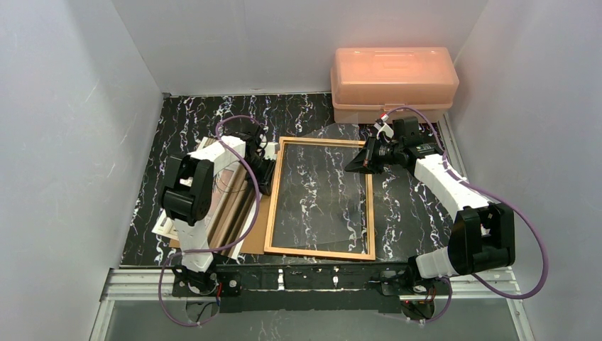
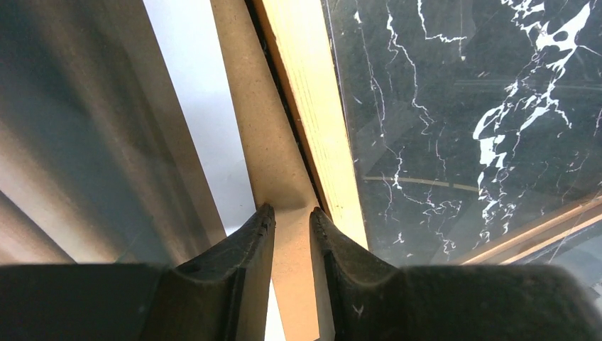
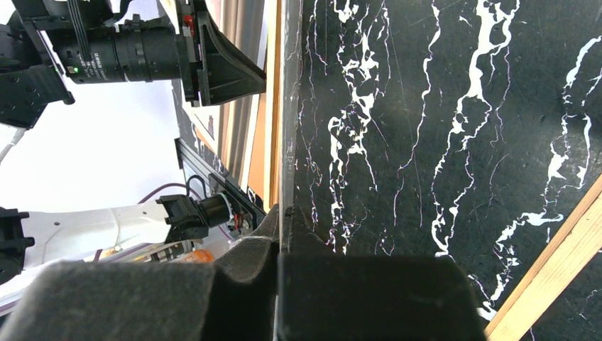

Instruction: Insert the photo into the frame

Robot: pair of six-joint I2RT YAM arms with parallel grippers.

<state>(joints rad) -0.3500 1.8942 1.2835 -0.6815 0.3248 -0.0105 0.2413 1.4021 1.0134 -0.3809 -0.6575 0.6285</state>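
Right end effector, clamped on the clear pane, could let it slip. Left end effector, narrowly apart, risks pinching the backing board ahead, not the photo leftward.

Pretty clearly a robotics lab cell, not a home: plain white walls box in a marble-look tabletop, the left arm and right arm bolt onto an aluminium rail (purple cables looping everywhere), pink plastic box just beyond the right gripper.
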